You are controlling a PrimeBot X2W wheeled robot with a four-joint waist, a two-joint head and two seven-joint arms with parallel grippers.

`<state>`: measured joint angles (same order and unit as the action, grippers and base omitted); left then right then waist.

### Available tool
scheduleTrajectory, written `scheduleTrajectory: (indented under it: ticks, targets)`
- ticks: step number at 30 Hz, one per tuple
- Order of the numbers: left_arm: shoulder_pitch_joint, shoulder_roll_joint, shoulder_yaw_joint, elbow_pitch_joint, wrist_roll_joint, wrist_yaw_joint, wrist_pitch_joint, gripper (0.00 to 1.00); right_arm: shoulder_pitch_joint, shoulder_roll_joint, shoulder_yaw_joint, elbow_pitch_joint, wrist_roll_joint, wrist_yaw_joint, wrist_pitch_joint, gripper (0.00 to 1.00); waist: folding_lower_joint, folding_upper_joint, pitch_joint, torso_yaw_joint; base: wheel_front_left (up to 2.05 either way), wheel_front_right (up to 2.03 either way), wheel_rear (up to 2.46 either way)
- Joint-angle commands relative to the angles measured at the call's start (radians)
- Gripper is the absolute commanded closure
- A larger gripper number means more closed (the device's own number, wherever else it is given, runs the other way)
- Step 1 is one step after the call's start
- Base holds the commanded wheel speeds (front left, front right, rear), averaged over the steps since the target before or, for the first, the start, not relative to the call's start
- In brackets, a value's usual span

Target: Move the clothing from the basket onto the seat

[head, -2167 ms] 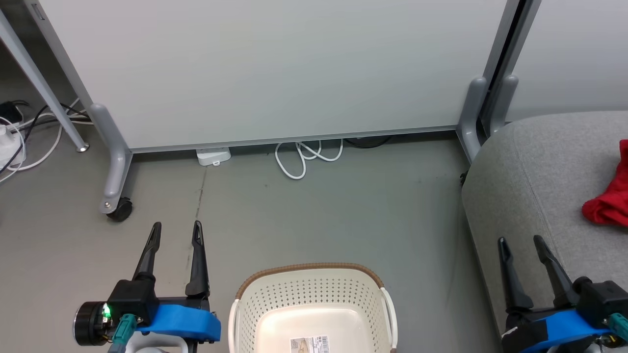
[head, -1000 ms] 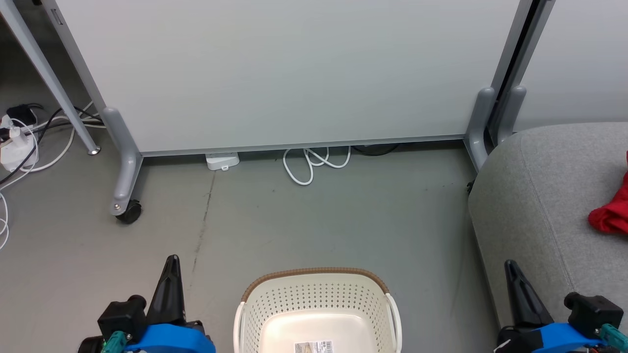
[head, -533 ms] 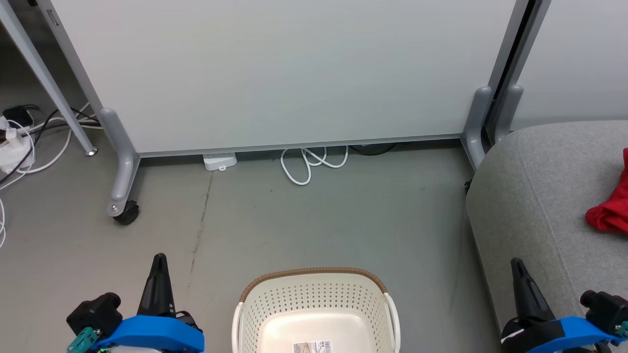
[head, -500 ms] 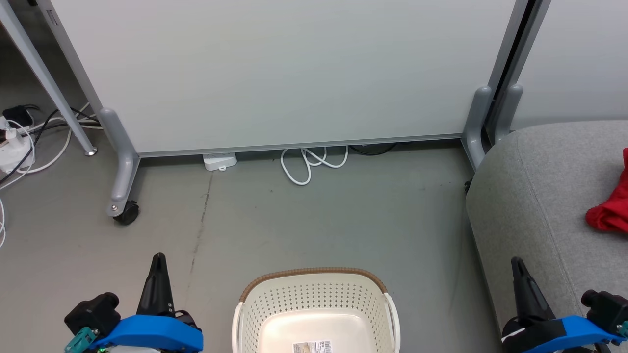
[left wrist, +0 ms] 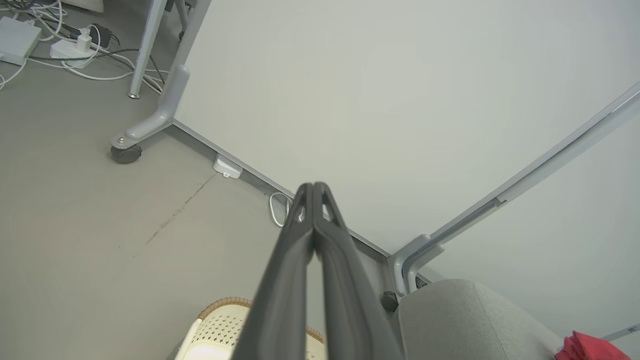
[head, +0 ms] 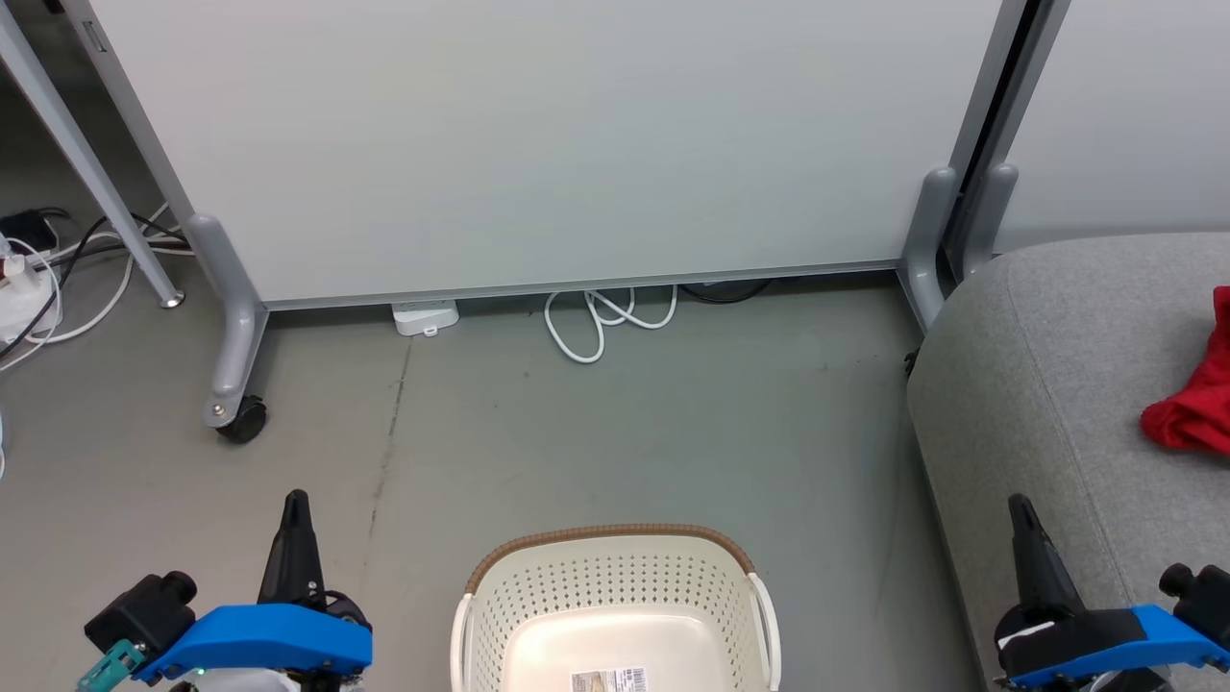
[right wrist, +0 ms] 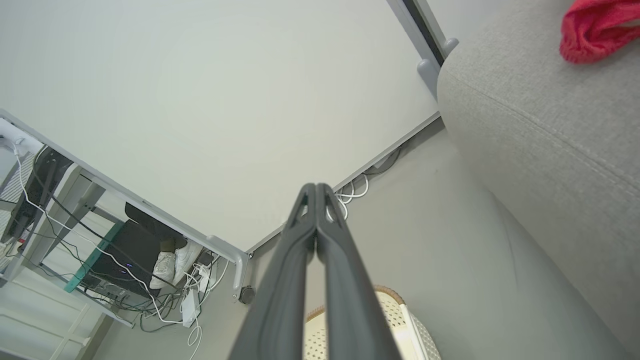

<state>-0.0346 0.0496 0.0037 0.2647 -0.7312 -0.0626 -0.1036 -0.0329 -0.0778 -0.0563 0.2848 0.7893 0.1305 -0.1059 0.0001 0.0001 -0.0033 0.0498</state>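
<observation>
Basket (head: 605,531) upright, mouth up; long axis cropped

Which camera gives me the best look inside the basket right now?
The head view: the basket sits centred, its pale floor bare except a label, near end cut off. Each wrist view catches a corner of it at the bottom edge.

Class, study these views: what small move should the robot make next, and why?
Probably tilt the head down to check the rest of the basket. Its visible floor is bare apart from a label, red clothing lies on the seat, and the left gripper and right gripper are shut on nothing, so the job may be done.
</observation>
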Motion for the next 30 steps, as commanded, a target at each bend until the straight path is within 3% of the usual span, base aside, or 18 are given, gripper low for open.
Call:
scheduleTrajectory:
  ticks: [1,30]
  targets:
    - [-0.031,0.001,0.010,-0.017,-0.036,-0.007,0.008,1.00,-0.030,-0.001,-0.005,-0.015,0.034,0.000,0.011,1.00,-0.0001,-0.0001,0.000,-0.001,0.00,0.00,0.00]
    - [-0.053,0.001,0.052,-0.032,-0.380,-0.020,0.094,1.00,-0.058,0.011,-0.028,-0.023,0.356,0.000,0.097,1.00,-0.0001,-0.0001,0.001,-0.016,0.00,0.00,0.00]
